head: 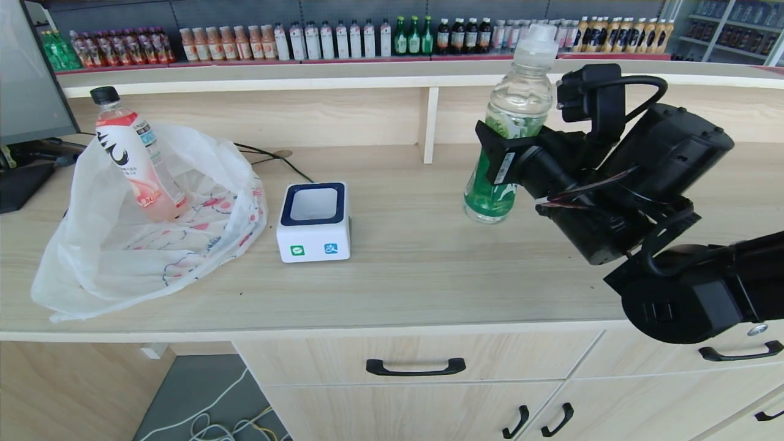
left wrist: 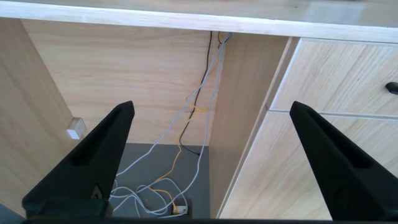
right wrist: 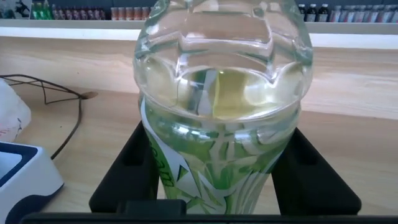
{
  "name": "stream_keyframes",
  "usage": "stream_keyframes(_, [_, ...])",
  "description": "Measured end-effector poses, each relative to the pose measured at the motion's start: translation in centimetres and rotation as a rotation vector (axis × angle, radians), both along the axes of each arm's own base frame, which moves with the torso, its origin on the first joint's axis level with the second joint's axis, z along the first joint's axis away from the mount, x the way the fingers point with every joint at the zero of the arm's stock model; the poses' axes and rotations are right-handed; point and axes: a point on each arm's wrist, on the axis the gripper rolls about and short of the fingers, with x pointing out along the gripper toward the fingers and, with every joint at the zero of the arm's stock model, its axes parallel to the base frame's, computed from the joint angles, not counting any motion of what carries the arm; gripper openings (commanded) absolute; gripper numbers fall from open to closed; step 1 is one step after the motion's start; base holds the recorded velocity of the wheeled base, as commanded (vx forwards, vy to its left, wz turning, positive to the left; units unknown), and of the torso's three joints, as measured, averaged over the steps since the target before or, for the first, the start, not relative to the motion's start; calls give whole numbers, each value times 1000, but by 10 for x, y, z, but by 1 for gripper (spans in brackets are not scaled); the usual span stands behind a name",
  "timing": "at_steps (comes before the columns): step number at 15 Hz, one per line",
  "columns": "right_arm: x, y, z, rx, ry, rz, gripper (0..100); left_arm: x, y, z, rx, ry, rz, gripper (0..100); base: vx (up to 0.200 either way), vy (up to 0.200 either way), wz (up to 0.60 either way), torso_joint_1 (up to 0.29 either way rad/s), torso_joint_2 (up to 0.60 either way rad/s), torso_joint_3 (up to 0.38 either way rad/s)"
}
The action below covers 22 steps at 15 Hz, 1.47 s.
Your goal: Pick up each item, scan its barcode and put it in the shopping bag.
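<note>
Black and spread wide, the left claw (left wrist: 211, 107) sits below the front edge of the bench (head: 416, 269). It faces the open recess where cables (left wrist: 186, 124) trail down to the floor, with a wooden drawer front (left wrist: 336, 81) just beside that gap.

On the bench top, near the left edge, lies the white, see-through shopping bag (head: 110, 257), its mouth slumped open. A pink drink bottle (head: 138, 159) with a black cap stands inside the bag, tilted towards the left edge.

Just beside the bag, about midway along the bench, rests the white scanner box (head: 313, 222) with its blue-framed window facing up.

Right of the middle, the right claw (head: 502, 156) pinches a green-labelled bottle (head: 511, 131) around its waist. One finger is pressed to each side, and the clear cap points up with a slight lean. Through the bottle (right wrist: 221, 81) the pale liquid shows. I cannot tell whether its base clears the bench.

Behind the bench's back edge runs a shelf of bottled drinks (head: 367, 40).
</note>
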Motion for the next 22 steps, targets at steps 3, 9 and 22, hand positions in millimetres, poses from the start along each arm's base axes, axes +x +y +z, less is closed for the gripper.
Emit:
stream_keyframes(3, [-22, 2, 7, -15, -15, 28, 0, 0, 0, 0, 0, 0, 0, 100, 0, 0, 0, 0, 0, 0])
stream_keyframes(9, [-72, -14, 17, -31, -46, 169, 0, 0, 0, 0, 0, 0, -1, 100, 0, 0, 0, 0, 0, 0])
stream_keyframes(22, [-111, -96, -8, 16, 141, 789, 0, 0, 0, 0, 0, 0, -1, 100, 0, 0, 0, 0, 0, 0])
